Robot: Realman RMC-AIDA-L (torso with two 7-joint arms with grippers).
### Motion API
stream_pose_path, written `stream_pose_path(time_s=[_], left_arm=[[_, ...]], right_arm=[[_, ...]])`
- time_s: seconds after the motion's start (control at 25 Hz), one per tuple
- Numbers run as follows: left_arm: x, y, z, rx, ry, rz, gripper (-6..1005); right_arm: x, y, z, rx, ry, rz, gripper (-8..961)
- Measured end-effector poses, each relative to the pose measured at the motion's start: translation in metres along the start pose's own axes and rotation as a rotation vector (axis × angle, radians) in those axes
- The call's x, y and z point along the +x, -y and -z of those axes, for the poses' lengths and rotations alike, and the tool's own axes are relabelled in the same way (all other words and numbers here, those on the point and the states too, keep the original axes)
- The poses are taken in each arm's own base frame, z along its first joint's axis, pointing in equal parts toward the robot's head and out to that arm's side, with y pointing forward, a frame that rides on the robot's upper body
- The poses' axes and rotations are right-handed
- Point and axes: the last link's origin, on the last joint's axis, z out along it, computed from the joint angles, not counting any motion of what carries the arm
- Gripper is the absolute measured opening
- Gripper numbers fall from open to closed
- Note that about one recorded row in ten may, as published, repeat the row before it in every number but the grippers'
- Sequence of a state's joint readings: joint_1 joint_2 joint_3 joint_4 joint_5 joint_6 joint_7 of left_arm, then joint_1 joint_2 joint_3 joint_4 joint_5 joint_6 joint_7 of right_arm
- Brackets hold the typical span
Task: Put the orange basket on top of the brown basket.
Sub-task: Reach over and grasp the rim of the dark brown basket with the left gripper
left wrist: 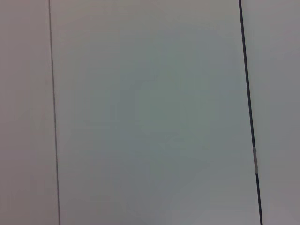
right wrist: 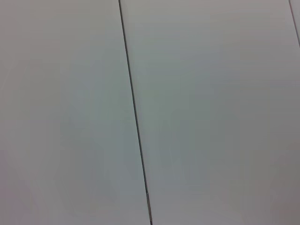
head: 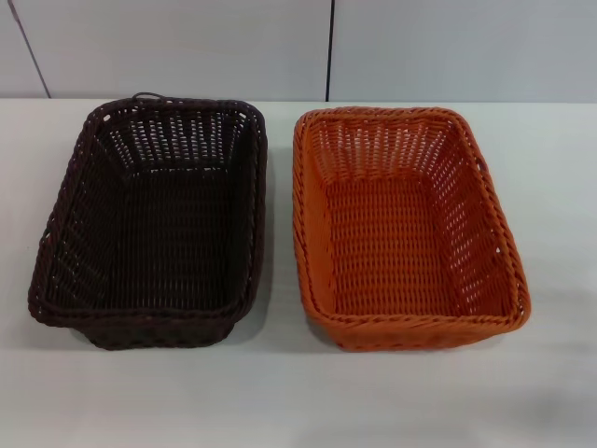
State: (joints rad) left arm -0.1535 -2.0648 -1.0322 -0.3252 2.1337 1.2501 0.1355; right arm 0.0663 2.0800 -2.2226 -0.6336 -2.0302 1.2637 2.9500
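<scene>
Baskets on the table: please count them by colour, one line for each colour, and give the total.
Orange basket: 1
Brown basket: 1
Total: 2

Both stand side by side on the white table, apart, each empty. No gripper shows in any view.

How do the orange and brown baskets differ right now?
The orange basket is bright orange; the brown basket is nearly black. The orange basket sits on the robot's right, the brown basket on its left, with a gap between. Both are empty, upright, rectangular openwork wicker on the white table.
</scene>
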Motion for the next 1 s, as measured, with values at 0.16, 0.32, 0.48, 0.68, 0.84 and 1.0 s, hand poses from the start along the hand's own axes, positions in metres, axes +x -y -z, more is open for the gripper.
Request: stream_pose_path(time_s=[0.16,0.32,0.48,0.68,0.84,1.0], left_arm=[[0.000,0.000,0.000,0.000,0.000,0.000,704],[0.000,0.000,0.000,0.000,0.000,0.000,703],[0.000,-0.001,0.000,-0.008,0.002,-0.001,702],[0.000,-0.022,-0.015,-0.110,0.064,-0.009,701],[0.019,-0.045,-0.029,-0.213,0.105,-0.061,700],[0.055,-0.062,-0.045,-0.296,0.163,-0.096,692]], right_arm=[[0.000,-0.001,0.000,0.000,0.001,-0.004,710],[-0.001,-0.002,-0.002,-0.003,0.003,-0.006,710],[-0.001,-0.002,-0.002,-0.003,0.003,-0.007,710],[-0.001,-0.004,-0.004,-0.007,0.005,-0.011,710],[-0.002,-0.005,-0.005,-0.011,0.008,-0.015,710],[-0.001,-0.008,-0.007,-0.019,0.001,-0.017,709]])
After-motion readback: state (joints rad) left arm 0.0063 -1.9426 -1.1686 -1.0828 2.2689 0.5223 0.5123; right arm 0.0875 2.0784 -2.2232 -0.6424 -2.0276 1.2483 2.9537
